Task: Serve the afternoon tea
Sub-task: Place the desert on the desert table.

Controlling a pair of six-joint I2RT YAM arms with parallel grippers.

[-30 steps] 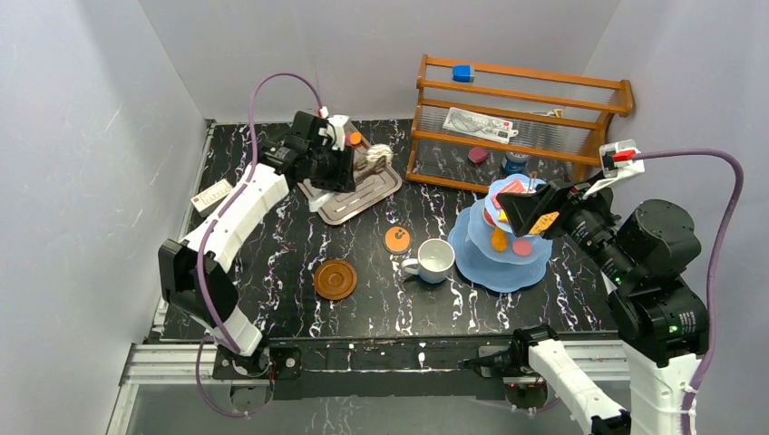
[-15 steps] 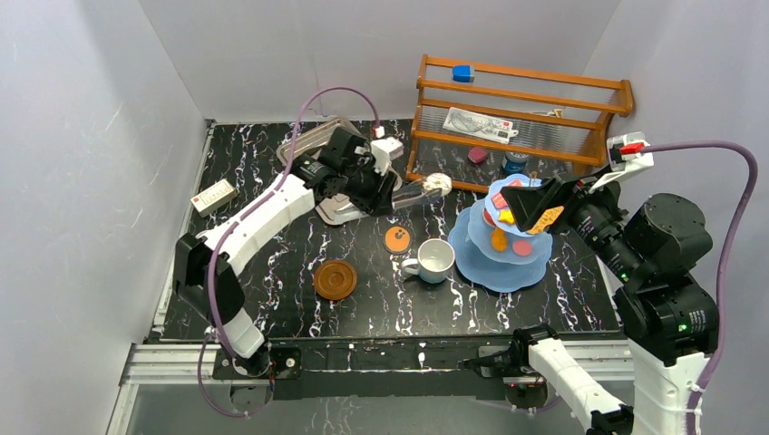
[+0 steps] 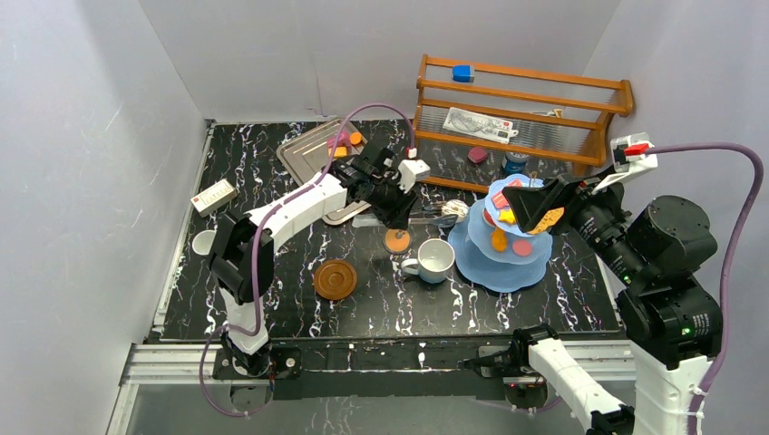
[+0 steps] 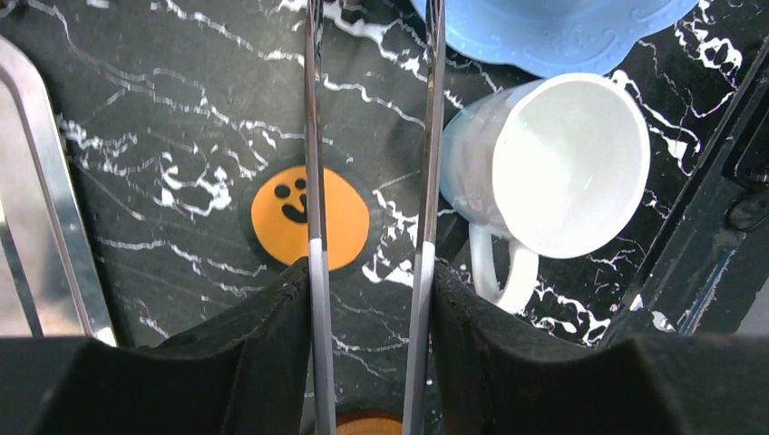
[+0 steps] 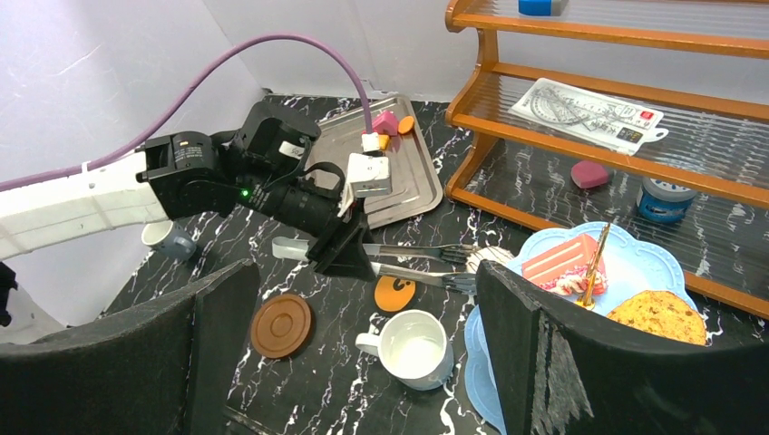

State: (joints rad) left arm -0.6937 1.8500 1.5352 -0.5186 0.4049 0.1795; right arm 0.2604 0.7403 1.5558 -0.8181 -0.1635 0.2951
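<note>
Left gripper (image 3: 396, 210): clenched on the metal tongs (image 3: 433, 216), pressing the two blades partway together.
Right gripper (image 3: 535, 207): released, jaws wide, holding nothing, hanging over the top tier of the light-blue stand (image 3: 499, 279).
Tongs axis: runs from the left gripper rightward to the stand; tips are just at the lower tier's left rim.
Payload: pale pastry (image 3: 456, 209) at the tong tips, looks pinched; too small to tell what kind.
Key relation: stand lies straight along the tongs, just past the tips. Left arm is the nearer one and the one to deliver. My guess is a short reach over the rim, then let go.
Under the tongs: smiley cookie (image 4: 343, 217) flat on the surface; white mug (image 4: 553, 172) upright, just right of the blades.
Risk: a sideways swing could clip the mug rim.
Left to serve: brown saucer (image 3: 335, 279) bare, grey mug (image 3: 204, 242) at far left, pastries (image 3: 347, 140) on the silver tray (image 3: 304, 156).
Writing: none readable. Cookie has only a face; print on the ruler pack (image 3: 478, 124) on the wooden rack (image 3: 521, 95) and on the white tag (image 3: 215, 193) is too small.
</note>
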